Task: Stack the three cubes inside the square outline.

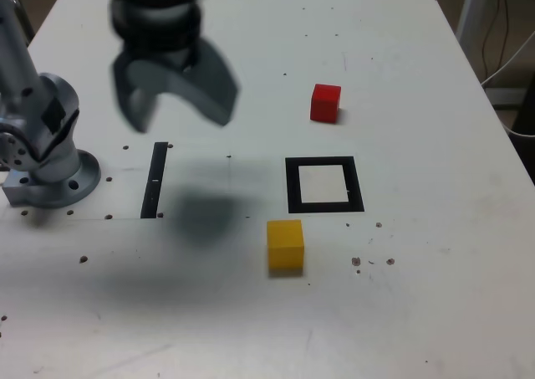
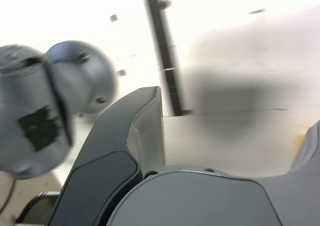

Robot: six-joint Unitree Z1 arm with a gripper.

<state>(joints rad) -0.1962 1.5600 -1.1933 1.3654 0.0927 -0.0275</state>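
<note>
The gripper (image 1: 180, 111) is hovering empty, jaws spread apart, above the white table (image 1: 418, 312), near the black strip (image 1: 155, 181) and well apart from the red cube (image 1: 325, 103), yellow cube (image 1: 285, 245) and square outline (image 1: 324, 185).

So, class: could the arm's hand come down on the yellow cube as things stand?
Probably yes. The hand hangs open and empty above the table, and the yellow cube stands alone just outside the square outline, with nothing on or against it.
</note>
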